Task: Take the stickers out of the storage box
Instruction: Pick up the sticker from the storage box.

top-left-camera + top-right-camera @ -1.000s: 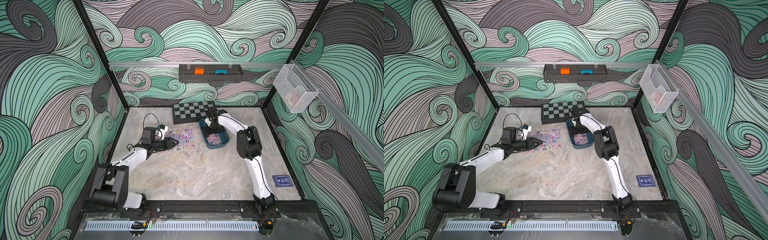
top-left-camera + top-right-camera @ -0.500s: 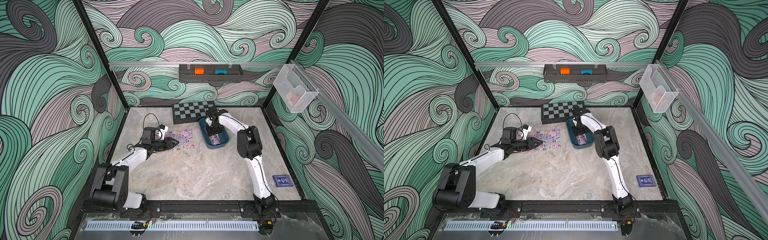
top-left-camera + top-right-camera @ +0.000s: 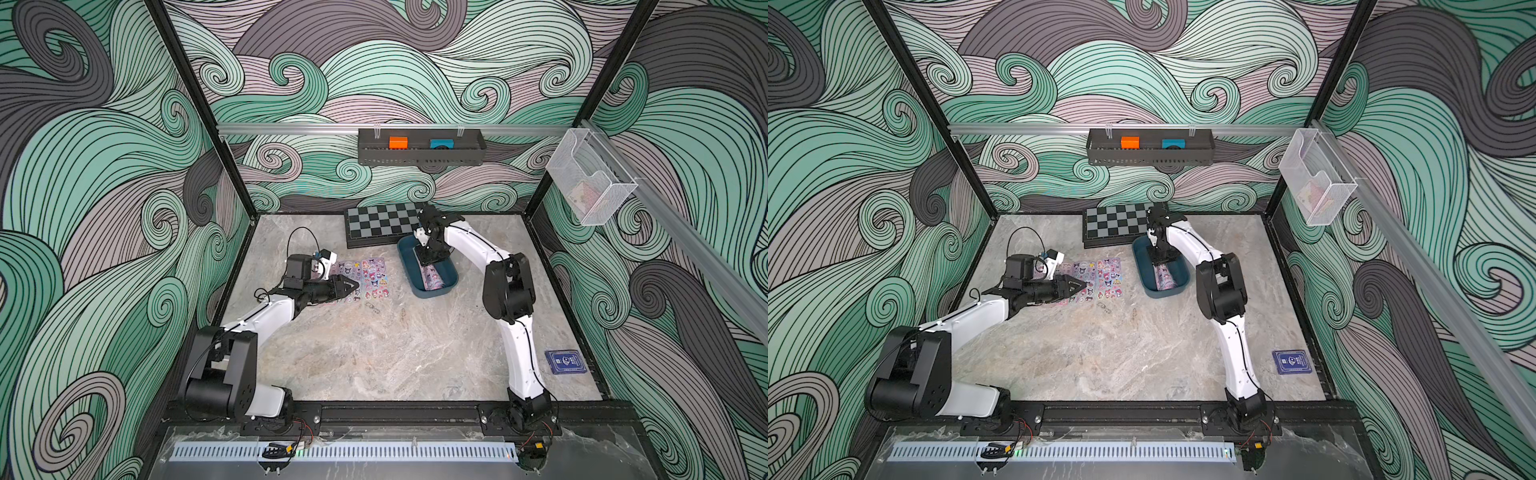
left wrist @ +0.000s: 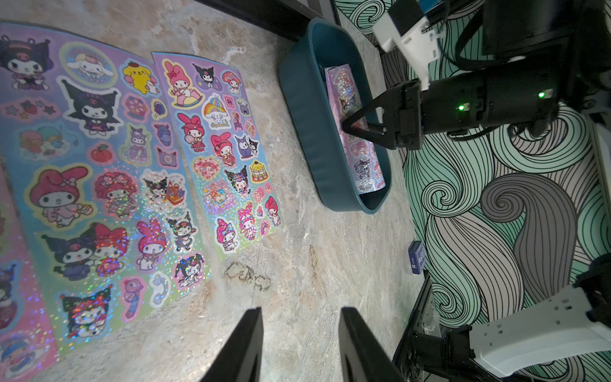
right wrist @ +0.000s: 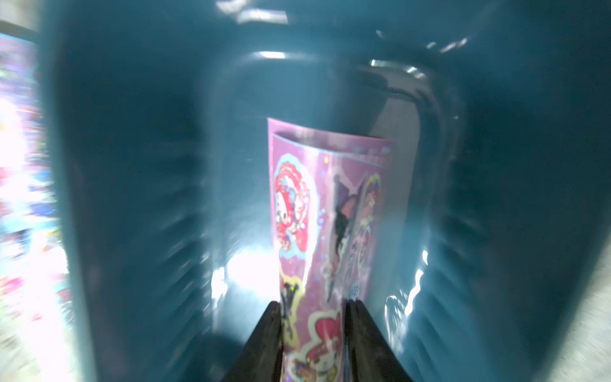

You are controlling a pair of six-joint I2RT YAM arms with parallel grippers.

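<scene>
The teal storage box (image 3: 409, 270) sits on the table in front of the chessboard. My right gripper (image 3: 427, 261) reaches down into it. In the right wrist view its fingers (image 5: 269, 334) press both long edges of a pink sticker sheet (image 5: 330, 205), which bows between them. Other stickers (image 3: 368, 277) lie flat on the table left of the box, with three sheets (image 4: 99, 158) side by side in the left wrist view. My left gripper (image 4: 301, 325) hovers low beside them, open and holding nothing.
A chessboard (image 3: 380, 226) lies against the back wall, touching the box's far end. A dark blue card box (image 3: 566, 362) rests near the right edge. A black tray (image 3: 419, 153) and a clear bin (image 3: 590, 185) hang on the walls.
My right gripper has closed from wide open onto the sticker sheet inside the box. The left arm has not moved.
</scene>
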